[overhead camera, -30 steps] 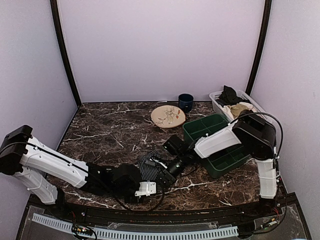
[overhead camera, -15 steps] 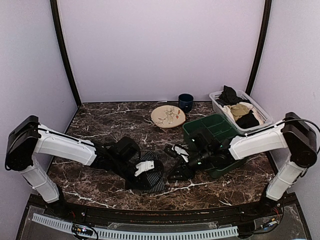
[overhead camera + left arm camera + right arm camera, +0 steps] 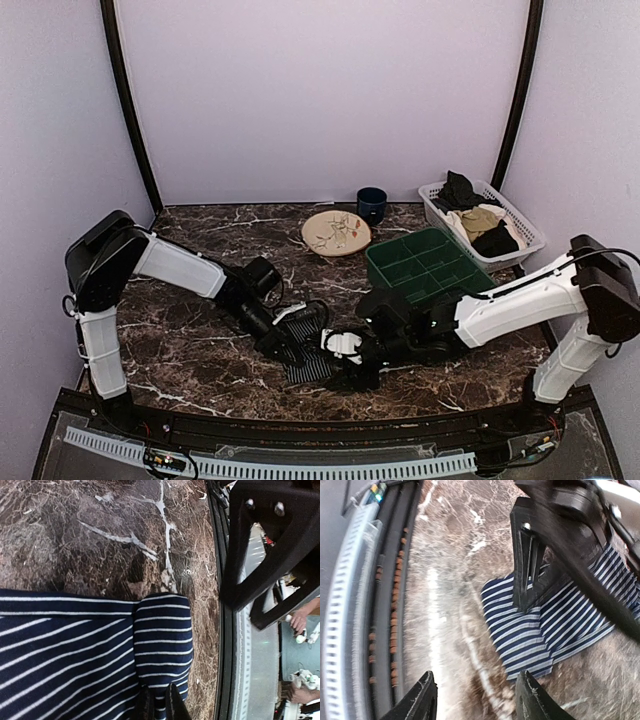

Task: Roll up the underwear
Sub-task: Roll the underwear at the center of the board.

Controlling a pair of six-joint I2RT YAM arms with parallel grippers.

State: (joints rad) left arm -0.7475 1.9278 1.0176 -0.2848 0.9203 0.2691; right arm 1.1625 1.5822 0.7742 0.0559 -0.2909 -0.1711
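The underwear [image 3: 309, 366], navy with thin white stripes, lies flat on the marble table near its front middle. It fills the lower left of the left wrist view [image 3: 75, 650], with one edge folded over. My left gripper [image 3: 287, 345] sits on it, and its fingers [image 3: 175, 706] are close together, pinching a fold of the cloth. My right gripper [image 3: 340, 372] is low over the table just right of the cloth, jaws wide apart and empty [image 3: 477, 700]. The underwear [image 3: 540, 625] lies ahead of it. The waistband is hidden.
A green compartment tray [image 3: 425, 262] stands behind the right arm. A white basket [image 3: 518, 222] with black and tan clothes is at the back right. A patterned plate [image 3: 336, 232] and a dark blue cup [image 3: 371, 203] stand at the back. The table's front edge rail [image 3: 350, 605] is close.
My left arm has swung back and now reaches the cloth from the left rear. My right arm has stretched out low, and its gripper is still at the cloth's near right edge.
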